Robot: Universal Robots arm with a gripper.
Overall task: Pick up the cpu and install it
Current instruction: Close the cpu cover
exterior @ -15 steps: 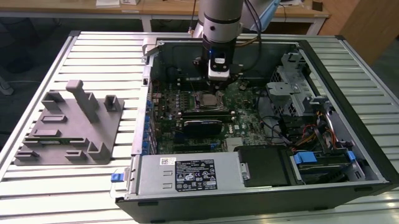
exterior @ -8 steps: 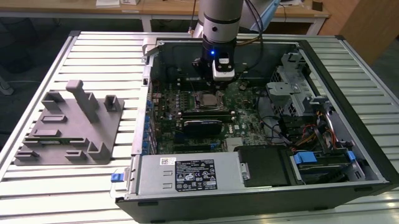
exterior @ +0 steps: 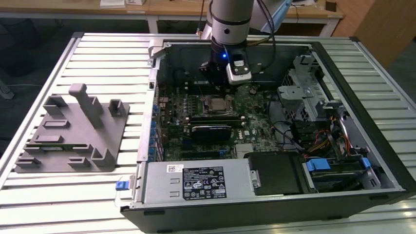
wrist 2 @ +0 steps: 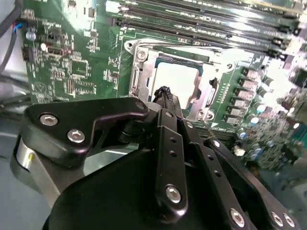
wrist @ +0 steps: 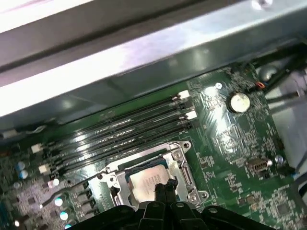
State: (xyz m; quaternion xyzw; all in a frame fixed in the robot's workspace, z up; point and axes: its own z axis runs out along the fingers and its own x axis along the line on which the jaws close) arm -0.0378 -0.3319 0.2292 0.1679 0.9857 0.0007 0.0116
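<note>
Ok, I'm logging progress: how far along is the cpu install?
Done: the small square silvery-grey cpu lies inside the metal socket frame on the green motherboard. In hand: nothing; the black gripper is shut, poised over the chip. Left: whether the frame is latched cannot be told.

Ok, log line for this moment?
gripper: shut, empty, tips close over cpu | cpu: lying flat in motherboard socket | arm: inside open computer case
</note>
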